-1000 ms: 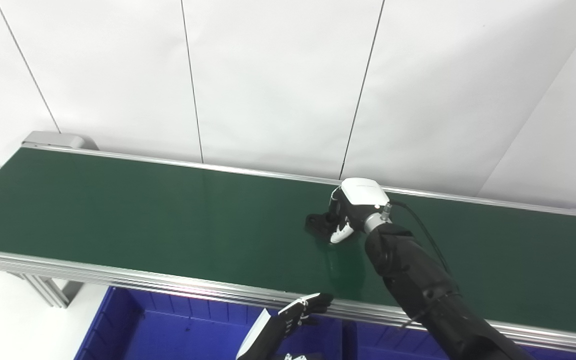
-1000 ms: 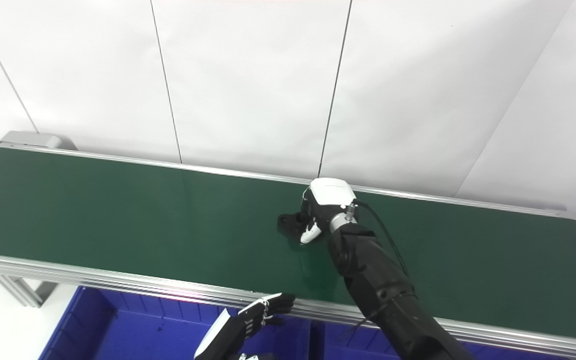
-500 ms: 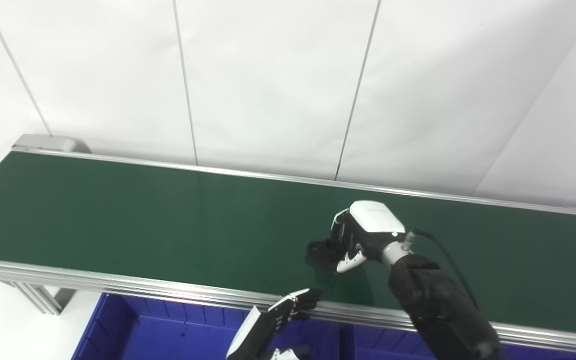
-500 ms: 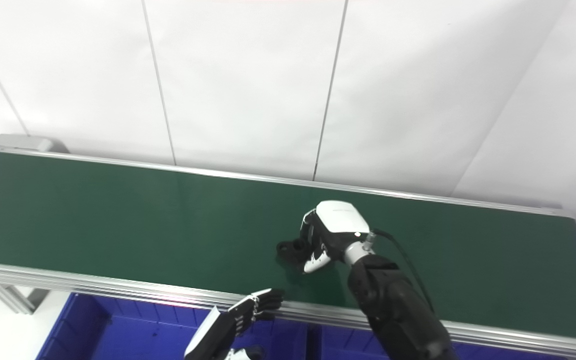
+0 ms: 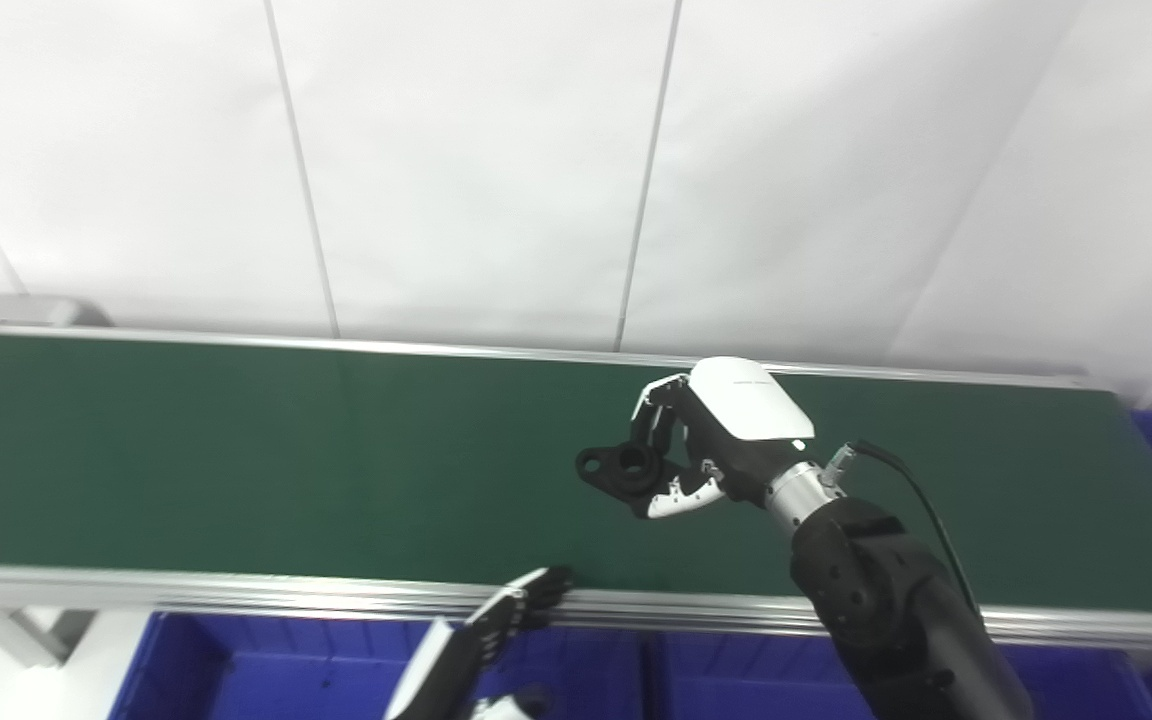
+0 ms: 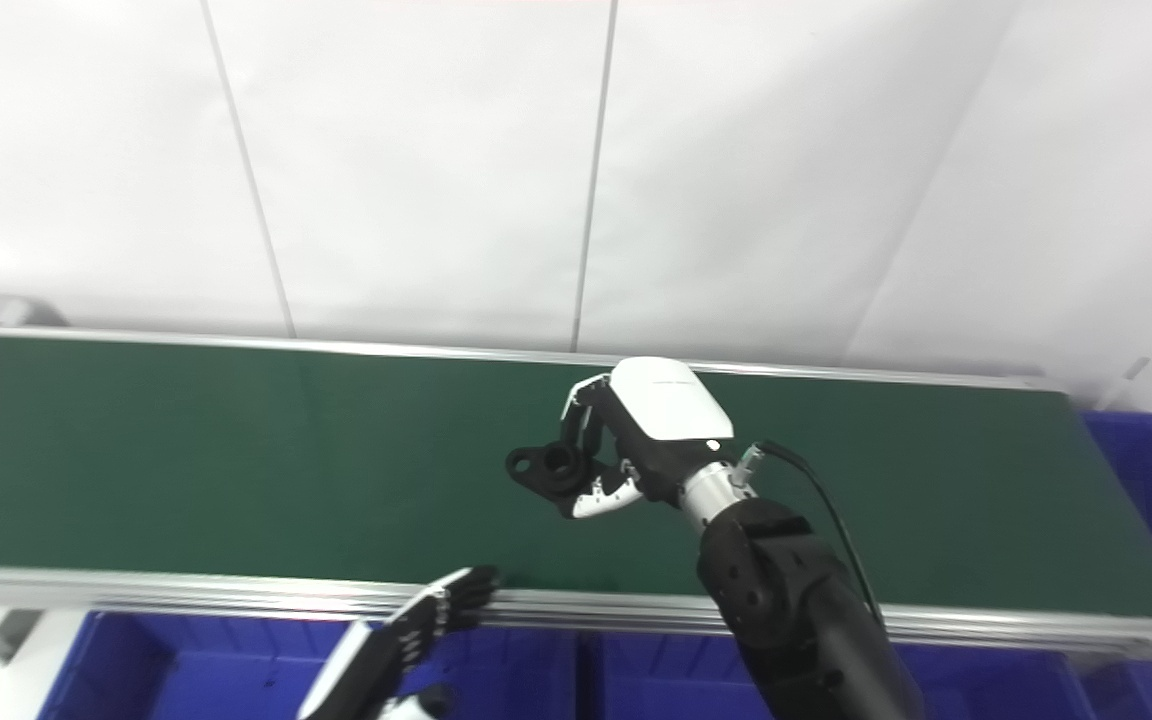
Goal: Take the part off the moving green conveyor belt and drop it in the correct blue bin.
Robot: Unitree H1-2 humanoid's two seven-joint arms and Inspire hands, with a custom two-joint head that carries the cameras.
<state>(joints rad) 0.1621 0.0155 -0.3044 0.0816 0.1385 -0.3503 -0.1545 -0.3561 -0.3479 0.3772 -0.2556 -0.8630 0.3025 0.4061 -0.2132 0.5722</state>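
Note:
A black part (image 5: 618, 469) with round holes hangs above the green conveyor belt (image 5: 236, 460), held in my right hand (image 5: 711, 440), which is shut on it; the same part (image 6: 548, 467) shows in the right eye view with that hand (image 6: 636, 430). The right arm comes up from the bottom right. My left hand (image 5: 496, 630) stays low at the belt's near rail, fingers stretched out and apart, holding nothing. Blue bins (image 5: 316, 680) sit below the belt's near edge.
An aluminium rail (image 5: 186, 585) runs along the belt's near edge. Another blue bin (image 6: 1151, 480) stands at the belt's right end. White wall panels (image 5: 476, 160) rise behind the belt. A black cable (image 5: 921, 500) loops off the right wrist.
My right hand has lifted the black part off the belt surface and turned it up. The camera has swung right, bringing the right-end bin into view. The left hand stays low.

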